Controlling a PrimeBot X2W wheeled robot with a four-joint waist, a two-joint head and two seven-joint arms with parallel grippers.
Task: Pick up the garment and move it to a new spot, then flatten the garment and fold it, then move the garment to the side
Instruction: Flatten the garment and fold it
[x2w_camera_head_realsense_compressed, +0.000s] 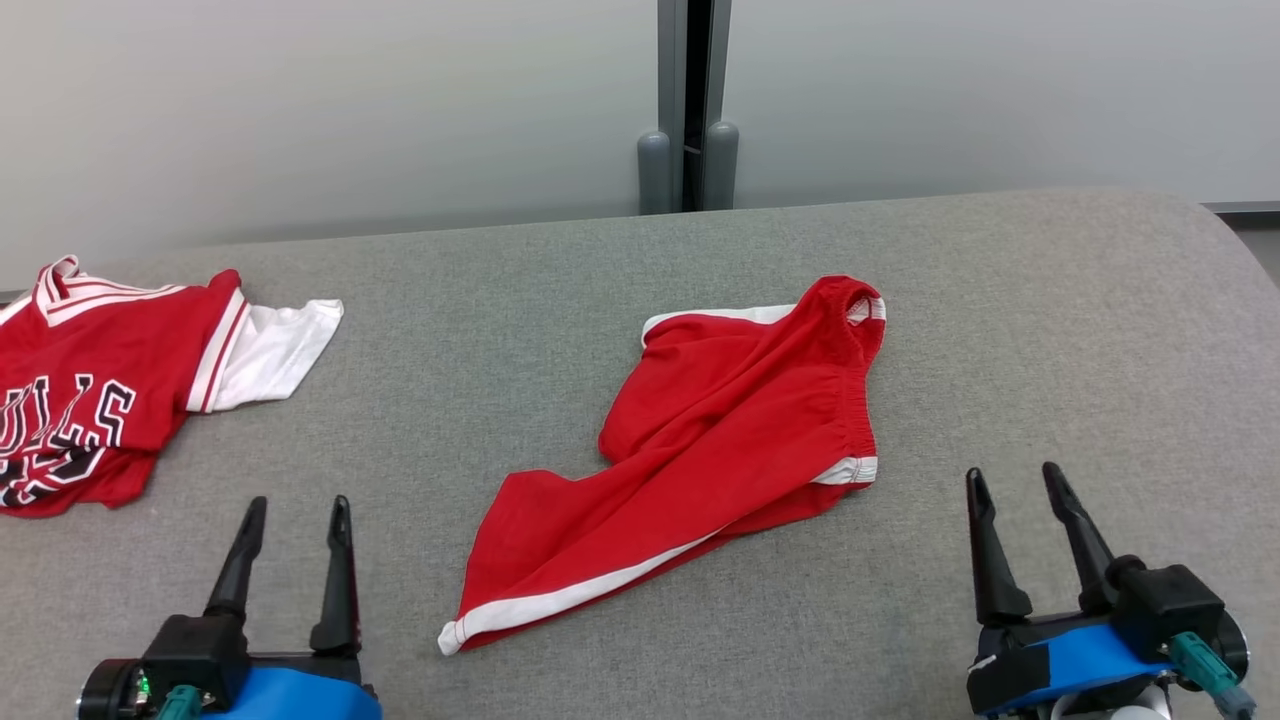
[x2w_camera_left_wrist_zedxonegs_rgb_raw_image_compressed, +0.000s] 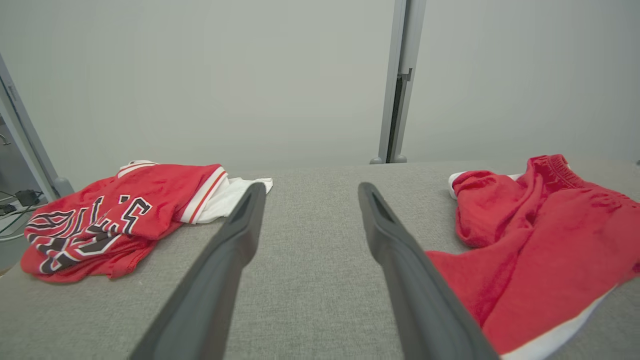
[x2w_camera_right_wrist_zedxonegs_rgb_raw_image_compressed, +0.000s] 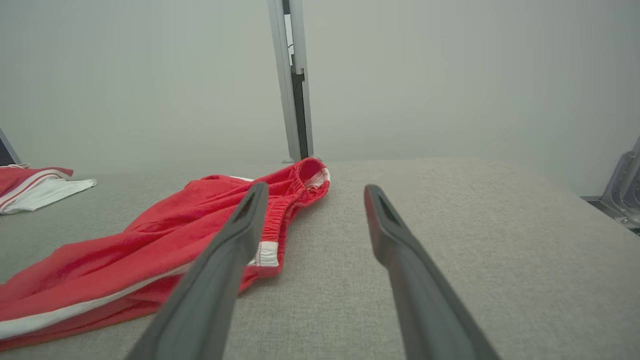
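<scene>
The garment, a pair of red shorts with white side stripes, lies crumpled in the middle of the grey fabric-covered table, waistband toward the far right. My left gripper hovers open near the front edge, left of the shorts and apart from them. On the other side my right gripper is open too, just right of the waistband's near corner. In the left wrist view the shorts lie right of that gripper. The right wrist view has the shorts left of that gripper.
A red and white jersey with black lettering lies bunched at the table's far left, also seen as the jersey in the left wrist view. A grey post stands behind the table against a pale wall. The table's right end curves down.
</scene>
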